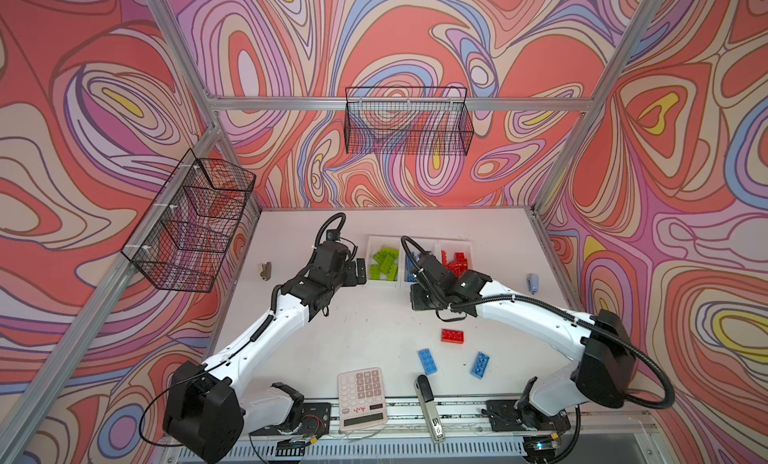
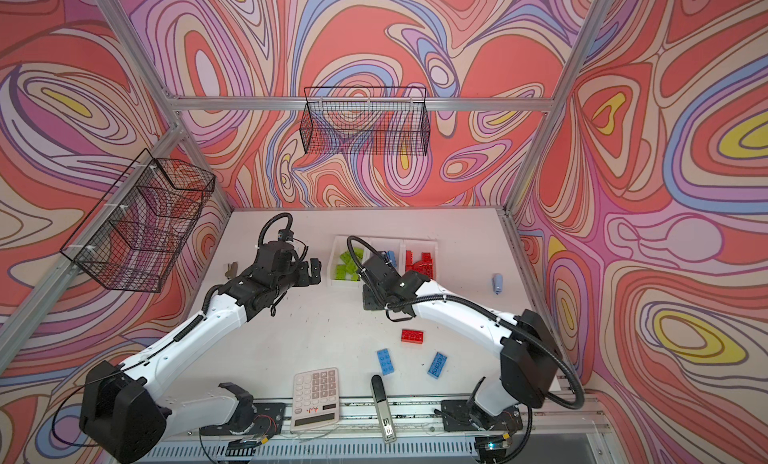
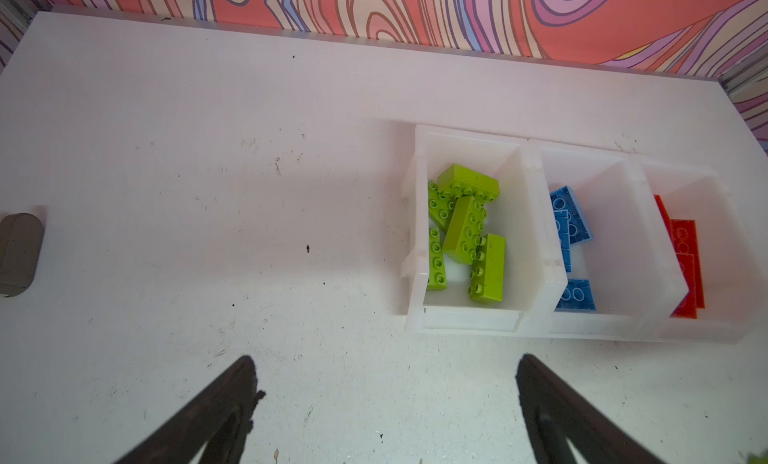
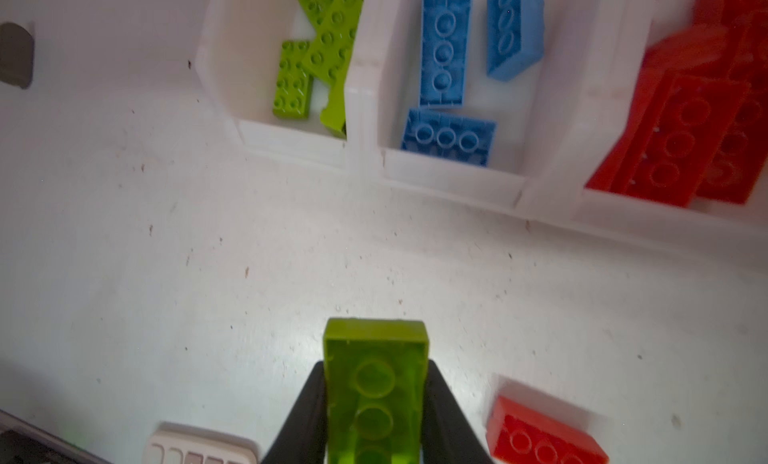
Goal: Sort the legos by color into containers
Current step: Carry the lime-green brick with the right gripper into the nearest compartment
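1. Right gripper (image 4: 374, 370) is clamped on a lime green brick (image 4: 376, 395). There's one black finger (image 4: 307, 403) on each long side, and the brick's end pokes out past the tips (underside facing up, going by the round tubes).
2. That brick is over the bare table (image 4: 208, 254), short of the front wall of the containers (image 4: 449, 171). It's roughly in line with the divider between the green and blue bins. It's lifted, not touching.
3. Left gripper (image 3: 386, 362) is spread wide with nothing between its fingers, near the green bin but apart from it.
4. Bins hold green bricks (image 3: 465, 229), blue bricks (image 3: 571, 221) and red bricks (image 3: 685, 258), one colour each.
5. Loose on the table: a red brick (image 1: 453, 335) and two blue loose bricks (image 1: 428, 360) (image 1: 480, 364).
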`<state>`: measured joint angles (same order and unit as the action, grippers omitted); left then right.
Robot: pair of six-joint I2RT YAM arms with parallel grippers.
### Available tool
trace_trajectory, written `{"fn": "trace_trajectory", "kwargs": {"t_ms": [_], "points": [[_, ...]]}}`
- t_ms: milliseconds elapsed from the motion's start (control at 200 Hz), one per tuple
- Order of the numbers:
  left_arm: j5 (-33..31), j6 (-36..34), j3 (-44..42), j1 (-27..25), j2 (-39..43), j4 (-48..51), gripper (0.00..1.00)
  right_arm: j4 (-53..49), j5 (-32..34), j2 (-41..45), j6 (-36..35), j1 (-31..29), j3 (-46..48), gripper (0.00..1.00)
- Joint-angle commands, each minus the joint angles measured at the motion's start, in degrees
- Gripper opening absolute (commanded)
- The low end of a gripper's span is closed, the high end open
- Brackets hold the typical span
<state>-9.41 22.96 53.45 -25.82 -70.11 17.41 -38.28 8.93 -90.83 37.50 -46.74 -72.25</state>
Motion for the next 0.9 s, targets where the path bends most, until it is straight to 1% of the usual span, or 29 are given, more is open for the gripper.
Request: {"fn": "trace_trajectory", "kwargs": {"t_ms": [0,140,205,381,496,551,646,711,791,891], "points": [[0.4,0.3,-1.5,0.4,2.7,0.7,1.0,6.6,-1.9,-5.1,-4.3,2.9,-5.7,0.25],[-1.6,1.3,-4.0,0.3,6.1,1.8,1.0,8.2,-3.9,-14.5,-7.8,4.9,-15.6,0.26],[-2.1,1.5,-4.8,0.3,7.9,2.9,1.0,10.1,-5.8,-17.5,-8.3,6.2,-17.8,0.26],[-2.8,2.9,-7.9,0.4,13.0,6.0,0.98,13.5,-7.8,-24.5,-8.2,7.9,-23.9,0.27],[-2.9,4.9,-10.3,0.3,15.9,7.0,0.98,14.0,-9.1,-29.2,-8.0,8.6,-28.7,0.3],[-2.6,5.6,-11.0,0.4,16.8,7.3,0.97,13.9,-9.4,-30.6,-8.2,8.7,-30.6,0.34],[-1.6,6.3,-11.9,0.4,17.8,7.7,0.95,12.8,-10.0,-32.7,-8.7,8.8,-33.5,0.45],[-1.1,6.8,-12.3,0.4,17.8,7.9,0.93,12.6,-10.2,-33.1,-8.8,8.9,-33.7,0.53],[-0.1,7.3,-12.4,0.4,17.6,8.0,0.92,12.6,-10.3,-32.6,-8.7,9.1,-33.1,0.58],[2.4,7.4,-12.0,0.4,16.9,7.8,0.89,13.2,-10.0,-30.5,-8.5,9.4,-31.0,0.59]]}}
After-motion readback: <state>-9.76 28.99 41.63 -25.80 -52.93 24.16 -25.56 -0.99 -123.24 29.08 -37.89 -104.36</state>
